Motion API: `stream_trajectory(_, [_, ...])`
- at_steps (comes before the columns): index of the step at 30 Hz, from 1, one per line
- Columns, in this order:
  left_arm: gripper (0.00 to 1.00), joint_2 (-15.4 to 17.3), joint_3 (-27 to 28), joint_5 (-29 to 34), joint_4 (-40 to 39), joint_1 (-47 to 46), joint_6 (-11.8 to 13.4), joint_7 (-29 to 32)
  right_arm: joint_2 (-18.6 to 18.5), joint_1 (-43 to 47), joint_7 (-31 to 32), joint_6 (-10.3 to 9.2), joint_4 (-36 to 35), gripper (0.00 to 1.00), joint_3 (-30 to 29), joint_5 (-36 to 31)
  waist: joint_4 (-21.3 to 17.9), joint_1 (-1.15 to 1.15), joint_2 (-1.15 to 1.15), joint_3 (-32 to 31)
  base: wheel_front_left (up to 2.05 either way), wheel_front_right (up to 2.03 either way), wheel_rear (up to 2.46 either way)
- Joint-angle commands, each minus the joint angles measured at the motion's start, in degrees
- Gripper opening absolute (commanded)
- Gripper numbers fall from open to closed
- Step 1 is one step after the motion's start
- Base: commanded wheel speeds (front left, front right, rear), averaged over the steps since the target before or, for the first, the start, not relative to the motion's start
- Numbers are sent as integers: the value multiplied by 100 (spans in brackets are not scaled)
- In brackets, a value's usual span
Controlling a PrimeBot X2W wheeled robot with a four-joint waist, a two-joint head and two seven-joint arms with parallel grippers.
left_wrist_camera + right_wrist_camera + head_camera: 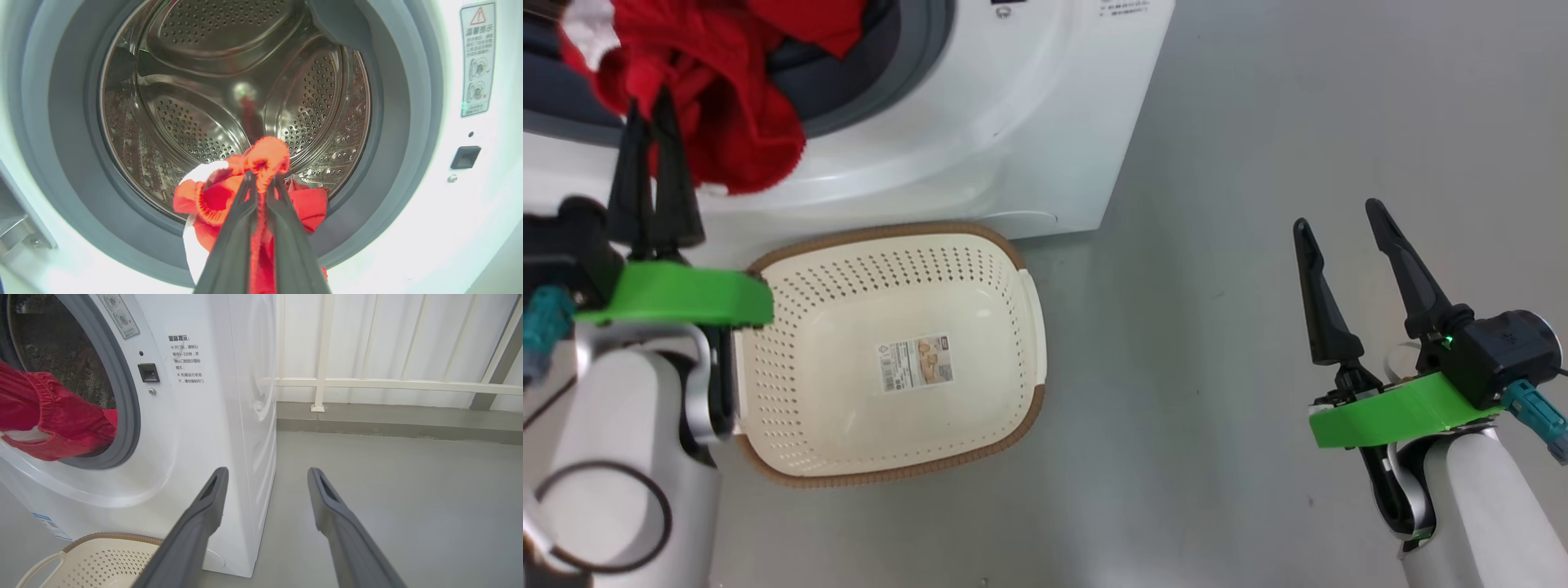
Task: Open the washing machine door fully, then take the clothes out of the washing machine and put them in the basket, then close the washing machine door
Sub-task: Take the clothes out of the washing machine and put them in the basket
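Observation:
My left gripper [649, 110] is shut on the red clothes [727, 106] at the mouth of the white washing machine [1013, 122]. In the left wrist view the gripper [261, 181] pinches a bunch of red fabric [265, 157], with a white cloth piece [200, 173] beside it, in front of the steel drum [196, 122]. The clothes [53, 416] drape out over the grey gasket [130, 416]. The cream basket [890, 351] stands on the floor below the opening, with nothing in it. My right gripper [1339, 216] hangs open over bare floor to the right. The washing machine door is out of view.
Grey floor [1258, 245] spreads to the right of the machine. A white railing and wall panel [388, 381] stand behind it. The basket's corner [102, 559] sits close to the machine's front.

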Motion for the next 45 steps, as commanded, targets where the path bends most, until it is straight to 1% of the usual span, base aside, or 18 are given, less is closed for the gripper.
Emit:
stream_trajectory(1, [0,149,158,40,-340,174,-18,-51,8,108,-36,28,-119,100,128,9,52,0,0,-134,0,0,0])
stream_trajectory(6, [0,71,107,71,-783,633,-18,-51,8,157,-36,28,-91,100,158,79,64,0,0,-341,0,0,0])
stream_trajectory(10, [0,32,48,70,-993,881,-9,-34,8,191,-36,28,-63,100,145,117,80,0,0,-479,0,0,0])
stream_trajectory(20, [0,7,-121,48,-1910,1450,41,288,8,276,-36,28,-14,100,166,187,87,0,0,-815,0,0,0])
stream_trajectory(24, [0,0,-162,27,-2203,1668,79,419,8,298,-36,28,-4,100,175,205,68,0,0,-882,0,0,0])
stream_trajectory(31, [0,-129,-284,-89,-2537,1923,99,519,8,311,-36,28,-24,100,164,196,31,0,0,-875,0,0,0])
stream_trajectory(34, [0,-210,-368,-157,-2417,1976,86,544,8,301,-36,28,-22,100,175,191,11,0,0,-832,0,0,0])
stream_trajectory(37, [0,-306,-488,-264,-2047,1975,20,536,8,283,-36,28,-24,100,200,199,-16,0,0,-784,0,0,0])
stream_trajectory(41, [0,-437,-646,-457,-1292,1847,-120,461,8,254,-36,28,-29,100,231,209,-56,0,0,-712,0,0,0])
stream_trajectory(45, [0,-538,-731,-676,-351,1519,-276,321,8,219,-36,28,-16,100,238,214,-78,0,0,-614,0,0,0])
